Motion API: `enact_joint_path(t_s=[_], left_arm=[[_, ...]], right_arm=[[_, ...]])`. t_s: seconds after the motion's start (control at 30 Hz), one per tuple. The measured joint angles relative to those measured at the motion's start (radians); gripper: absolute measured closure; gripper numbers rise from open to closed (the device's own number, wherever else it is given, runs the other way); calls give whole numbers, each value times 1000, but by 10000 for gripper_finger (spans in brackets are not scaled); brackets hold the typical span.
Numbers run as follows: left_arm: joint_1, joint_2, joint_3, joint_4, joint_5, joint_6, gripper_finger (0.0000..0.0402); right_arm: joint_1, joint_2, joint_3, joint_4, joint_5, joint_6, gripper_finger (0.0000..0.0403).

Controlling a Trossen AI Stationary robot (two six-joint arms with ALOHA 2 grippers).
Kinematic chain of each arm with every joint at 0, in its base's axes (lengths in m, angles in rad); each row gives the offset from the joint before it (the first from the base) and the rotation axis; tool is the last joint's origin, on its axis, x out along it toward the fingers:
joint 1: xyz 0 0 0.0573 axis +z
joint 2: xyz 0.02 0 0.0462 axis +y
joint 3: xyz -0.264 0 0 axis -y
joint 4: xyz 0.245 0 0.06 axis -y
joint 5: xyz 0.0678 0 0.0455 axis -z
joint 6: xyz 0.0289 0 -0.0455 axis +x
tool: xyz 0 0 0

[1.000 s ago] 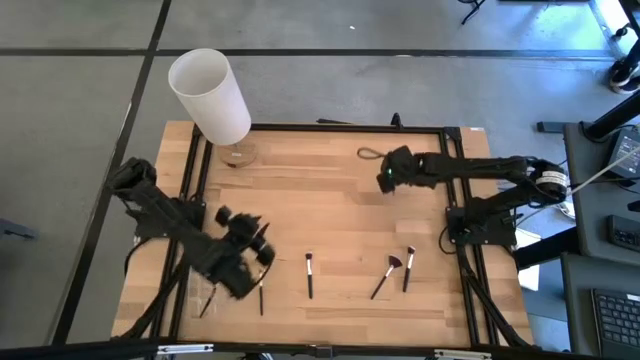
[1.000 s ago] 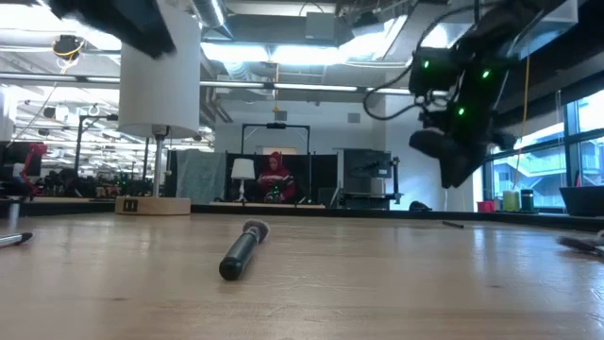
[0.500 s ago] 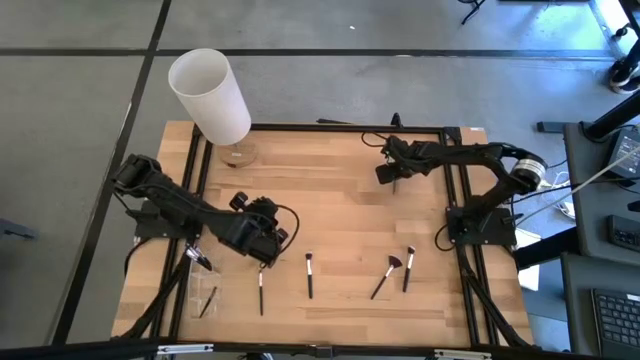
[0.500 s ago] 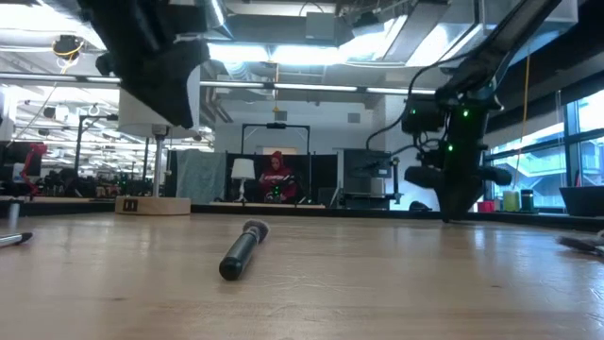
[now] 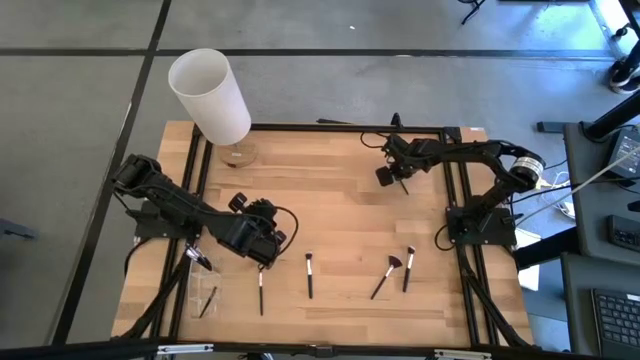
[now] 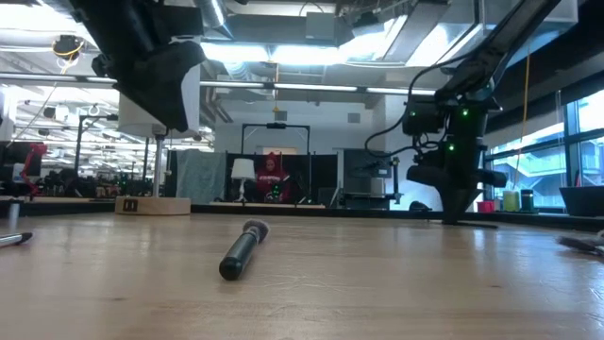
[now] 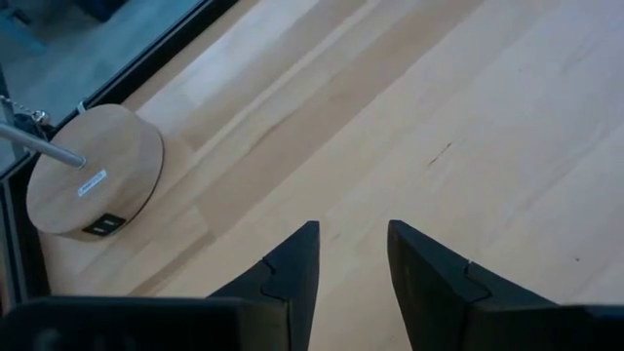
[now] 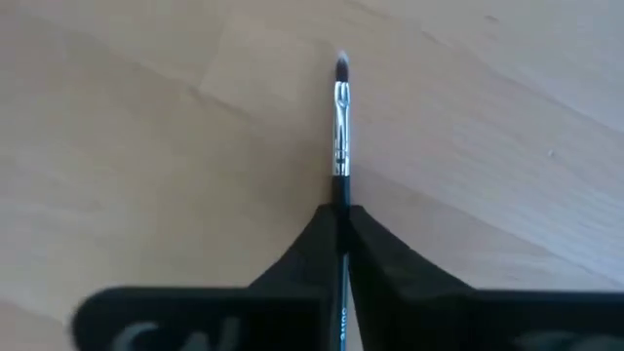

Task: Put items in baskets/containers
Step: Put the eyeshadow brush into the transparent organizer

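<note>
The right end effector (image 8: 341,219) is clenched on a thin brush (image 8: 340,117) at the far right part of the counter (image 5: 340,215); most of the brush sticks out behind the fingers. The left end effector (image 7: 351,258) hangs released over bare wood near the front left. The clear container (image 5: 203,297) lies at the front left corner, well apart from the held brush. The grip is narrow, so I think the brush could pivot or slip during the long carry and miss the container.
</note>
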Motion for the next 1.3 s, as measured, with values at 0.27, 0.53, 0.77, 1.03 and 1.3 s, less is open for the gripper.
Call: enact_joint_path(t_s=[0.27, 0.53, 0.77, 1.03, 1.3], left_arm=[[0, 0, 0, 8, -10, -18, 284], [0, 0, -16, 157, -54, 65, 286], [-2, 0, -16, 362, -93, 275, 286], [-17, -9, -190, 853, -209, 512, 283], [21, -53, -486, 1691, -15, 886, 265]], right_arm=[[81, -5, -5, 3, 22, 14, 380], [192, -155, -19, 78, -175, 40, 386], [393, -273, -16, 354, -202, 44, 387], [625, -281, -13, 688, -44, -66, 383], [758, -191, -81, 1052, 127, -189, 382]])
